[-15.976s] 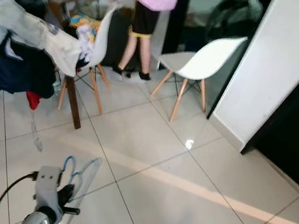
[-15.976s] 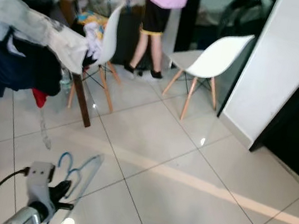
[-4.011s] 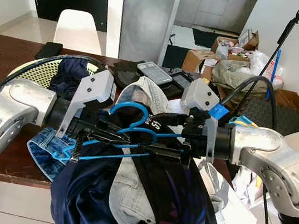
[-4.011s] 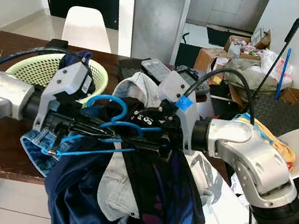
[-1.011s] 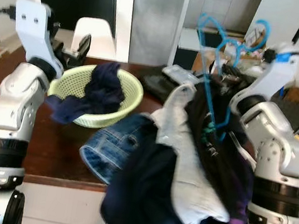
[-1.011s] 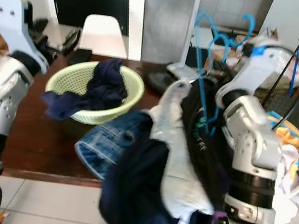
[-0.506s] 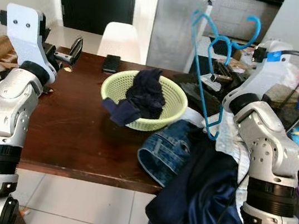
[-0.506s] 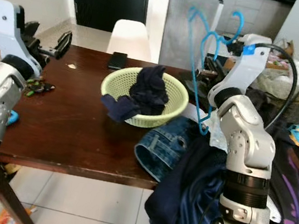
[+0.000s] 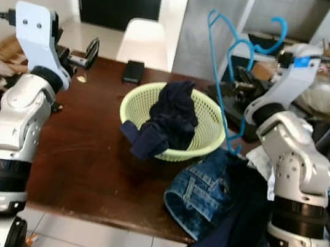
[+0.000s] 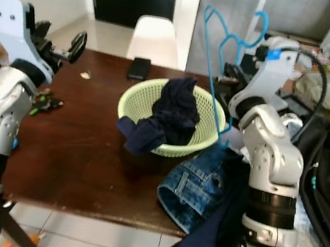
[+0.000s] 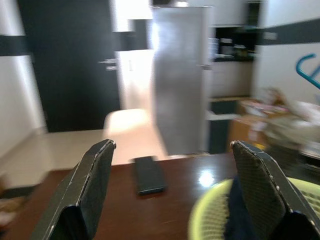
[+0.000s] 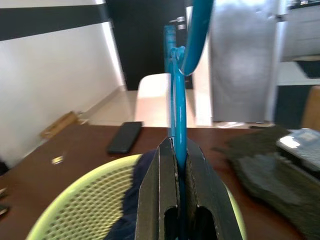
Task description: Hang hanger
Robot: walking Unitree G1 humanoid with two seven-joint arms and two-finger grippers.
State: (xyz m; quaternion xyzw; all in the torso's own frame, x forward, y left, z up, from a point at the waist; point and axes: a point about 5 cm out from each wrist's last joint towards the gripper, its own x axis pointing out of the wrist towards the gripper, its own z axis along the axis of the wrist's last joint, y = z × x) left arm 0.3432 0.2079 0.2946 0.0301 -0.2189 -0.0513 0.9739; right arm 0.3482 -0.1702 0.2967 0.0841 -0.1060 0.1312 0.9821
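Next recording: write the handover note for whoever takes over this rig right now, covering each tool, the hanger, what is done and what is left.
Right tool: shut on the blue plastic hanger, raised upright beside the pale green mesh basket of dark clothes.
Left tool: open, holding nothing, raised over the dark brown wooden table on the robot's left side.
Folded blue jeans lie at the table edge; a black phone lies beyond the basket.
Done: hanger is lifted.
Left: find a rail or hook and hang it; none is evident here.
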